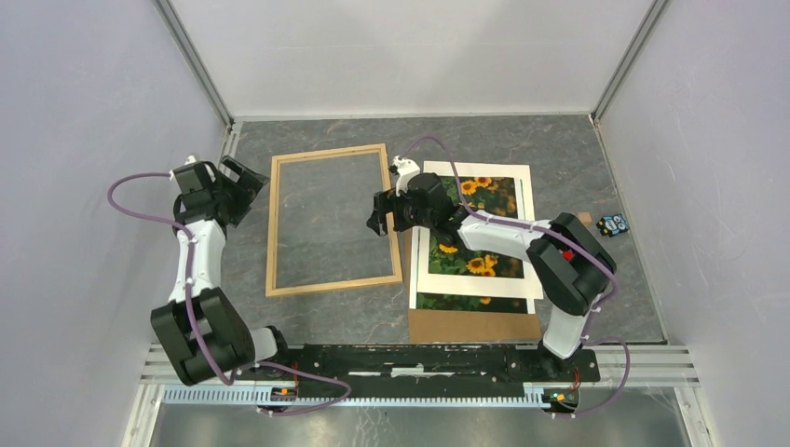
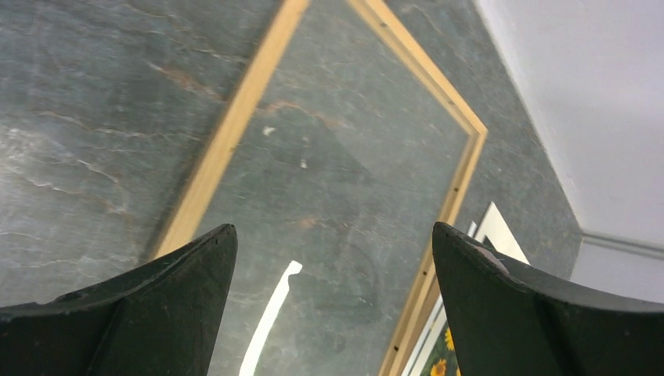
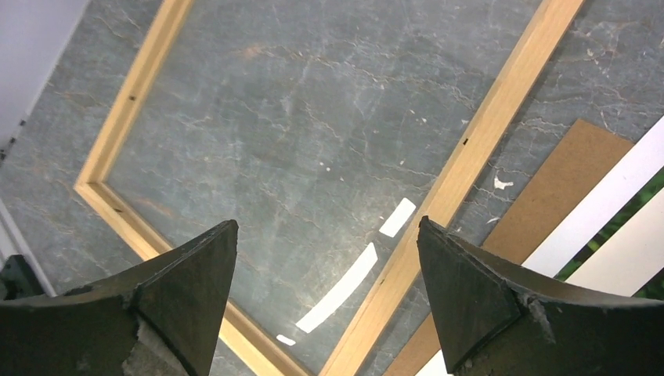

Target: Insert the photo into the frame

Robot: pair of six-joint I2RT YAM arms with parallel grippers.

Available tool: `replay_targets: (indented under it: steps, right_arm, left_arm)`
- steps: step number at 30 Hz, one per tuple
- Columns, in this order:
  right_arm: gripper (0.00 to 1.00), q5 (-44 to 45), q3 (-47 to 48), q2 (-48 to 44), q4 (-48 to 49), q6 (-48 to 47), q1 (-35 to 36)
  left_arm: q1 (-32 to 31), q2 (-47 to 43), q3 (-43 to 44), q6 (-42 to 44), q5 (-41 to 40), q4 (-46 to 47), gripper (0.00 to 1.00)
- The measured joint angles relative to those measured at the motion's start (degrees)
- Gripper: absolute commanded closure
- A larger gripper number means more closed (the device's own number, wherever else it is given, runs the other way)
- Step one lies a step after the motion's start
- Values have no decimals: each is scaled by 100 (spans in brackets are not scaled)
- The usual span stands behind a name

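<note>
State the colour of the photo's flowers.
Orange-yellow, on the photo, against dark green; top external view shows it best.

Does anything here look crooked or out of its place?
The frame lies slightly turned against the edges of the table. Beside it the sheets lie staggered: the photo pokes out below the white mat, and the brown board below both. No damage shows.
</note>
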Motion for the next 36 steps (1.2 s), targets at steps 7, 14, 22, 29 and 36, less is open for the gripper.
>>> replay_targets:
  steps: [7, 14, 22, 29, 36]
  right_arm:
    - [7, 22, 22, 308, -118, -149, -122]
    - [10, -391, 181, 815, 85, 13, -719]
    - [30, -901, 1217, 1856, 87, 273, -1139]
    - [39, -1182, 1379, 2105, 319, 573, -1119]
    - [48, -1261, 1523, 2367, 424, 813, -1121]
  left_arm:
    - [398, 907, -149, -50, 4, 175, 0]
    - [533, 1582, -190, -127, 170, 247, 0]
    - [474, 1919, -190, -188, 321, 269, 0]
    - [-236, 1941, 144, -557, 181, 627, 0]
    - [-1436, 3491, 2293, -726, 0, 1565, 0]
